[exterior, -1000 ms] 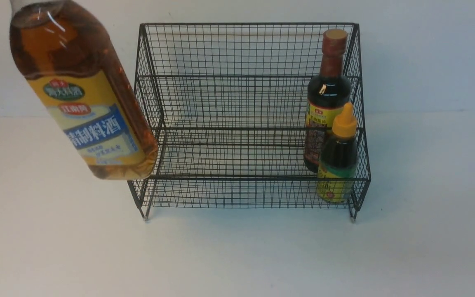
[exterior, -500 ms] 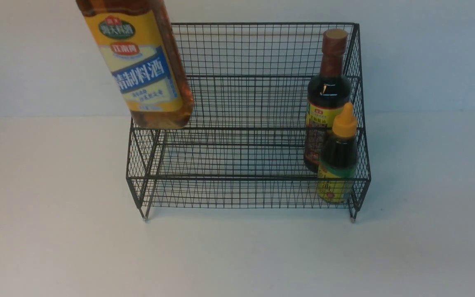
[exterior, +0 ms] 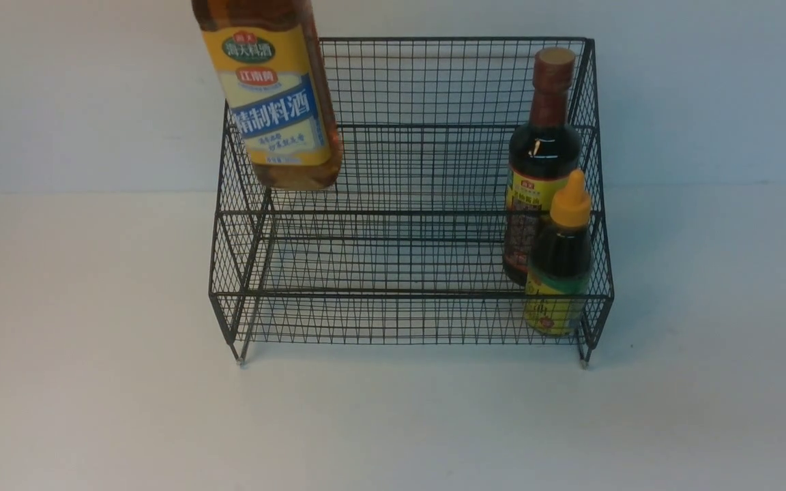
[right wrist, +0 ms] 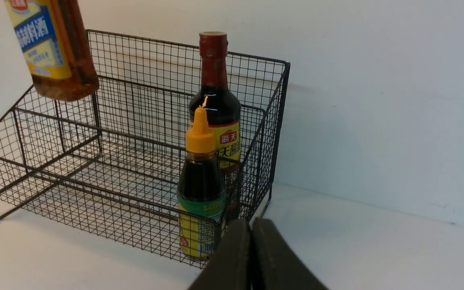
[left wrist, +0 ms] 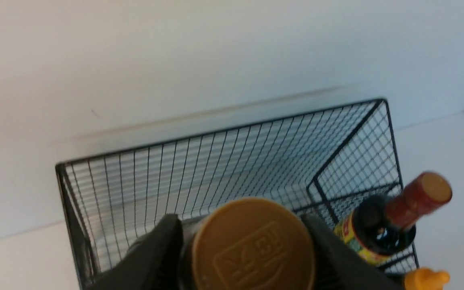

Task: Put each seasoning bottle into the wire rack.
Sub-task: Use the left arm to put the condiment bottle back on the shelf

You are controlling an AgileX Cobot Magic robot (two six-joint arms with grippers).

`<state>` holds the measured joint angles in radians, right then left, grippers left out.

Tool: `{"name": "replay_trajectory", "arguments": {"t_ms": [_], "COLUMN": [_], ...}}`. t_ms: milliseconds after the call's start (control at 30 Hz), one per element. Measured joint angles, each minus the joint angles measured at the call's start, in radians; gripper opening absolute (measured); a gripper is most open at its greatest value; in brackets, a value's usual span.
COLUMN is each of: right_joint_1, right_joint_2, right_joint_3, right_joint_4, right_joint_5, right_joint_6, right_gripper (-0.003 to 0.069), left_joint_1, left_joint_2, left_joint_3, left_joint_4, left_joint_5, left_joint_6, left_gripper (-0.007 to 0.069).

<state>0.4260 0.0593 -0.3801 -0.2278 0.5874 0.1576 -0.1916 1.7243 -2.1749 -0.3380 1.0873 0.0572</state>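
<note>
White desk (exterior: 93,409); left end effector (left wrist: 248,249) clamps the amber bottle (exterior: 277,102) over the rack (exterior: 406,294), right end effector (right wrist: 251,257) closed. Next, we judge: lower it upright.

Matte black, tapered fingers (right wrist: 232,262)

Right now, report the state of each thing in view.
Black wire-mesh rack: standing, two bottles inside.
Large amber bottle with yellow-blue label: held aloft, slightly tilted, at rack's left end.
Slim dark bottle with red-brown neck: upright in rack, right end.
Small dark bottle with yellow nozzle cap: upright in rack, before the slim one.
Left end effector: shut on amber bottle.
Right end effector: shut, empty.
</note>
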Motion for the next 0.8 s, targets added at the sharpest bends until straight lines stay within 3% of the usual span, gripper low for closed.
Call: {"name": "replay_trajectory", "arguments": {"t_ms": [533, 800], "right_joint_1": [0.000, 0.000], "right_joint_2": [0.000, 0.000], "right_joint_3": [0.001, 0.002], "right_joint_4": [-0.002, -0.002], "right_joint_5": [0.004, 0.008], "right_joint_6": [0.000, 0.000], "right_gripper": [-0.0015, -0.0015], "left_joint_1": [0.000, -0.001], "left_joint_2": [0.099, 0.132], "left_joint_3": [0.000, 0.000], "left_joint_4": [0.071, 0.090], "left_joint_5": [-0.014, 0.074], "left_joint_6": [0.056, 0.057], "left_gripper": [0.0323, 0.0323]}}
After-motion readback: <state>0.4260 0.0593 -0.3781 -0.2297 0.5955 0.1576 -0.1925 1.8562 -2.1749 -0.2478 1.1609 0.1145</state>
